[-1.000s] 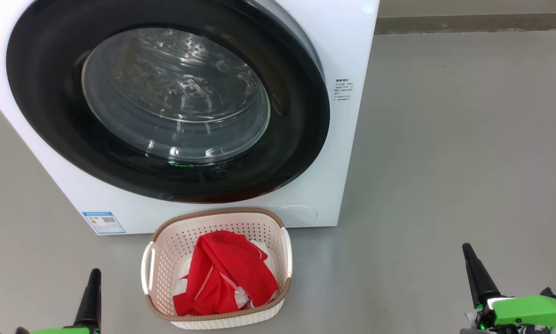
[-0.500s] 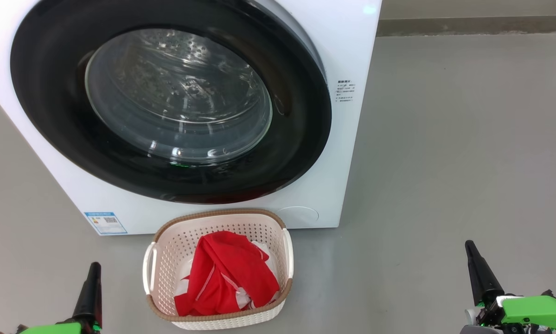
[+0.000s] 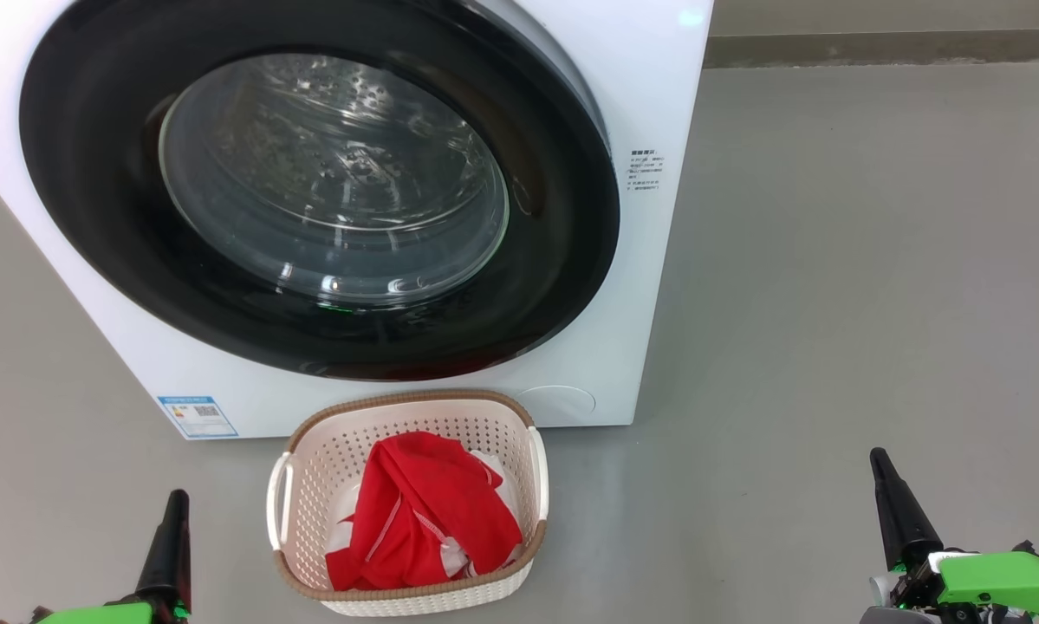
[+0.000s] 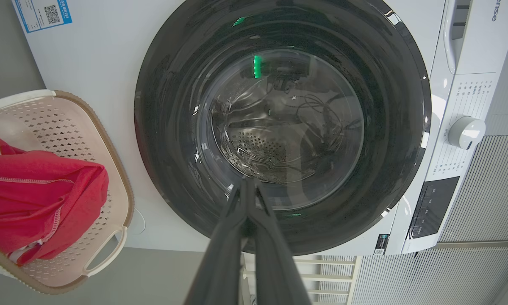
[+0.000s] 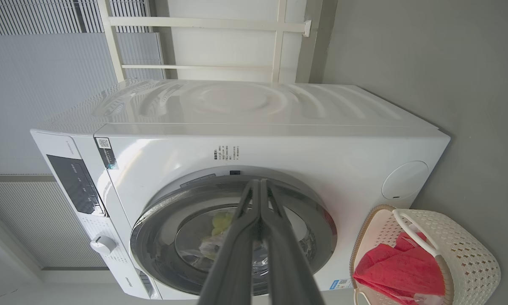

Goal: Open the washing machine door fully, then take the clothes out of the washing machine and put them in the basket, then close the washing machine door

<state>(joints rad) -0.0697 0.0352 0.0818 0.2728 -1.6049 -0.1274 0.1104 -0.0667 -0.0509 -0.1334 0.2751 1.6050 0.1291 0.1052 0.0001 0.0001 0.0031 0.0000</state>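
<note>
One round black washing machine door [image 3: 562, 260] lies closed flat against the front of the white washing machine [image 3: 645, 104]. Through its glass window the dimpled steel drum [image 4: 258, 148] is seen. Just in front of the machine, below the door, the cream basket [image 3: 406, 397] stands on the grey floor [image 3: 831, 260]. The red clothes [image 3: 424, 511] with white trim lie bunched inside it. A blue label [image 3: 197, 416] sits on the lower corner of the machine, to the left of the basket.

Both arms are low and well apart from the basket, one on each side. The left end effector [image 3: 176, 504] points up with its two dark fingers [image 4: 232, 237] pressed together, holding nothing. The right end effector [image 3: 879, 468] is also narrow, its fingers closed on each other and empty, above the bare floor.
</note>
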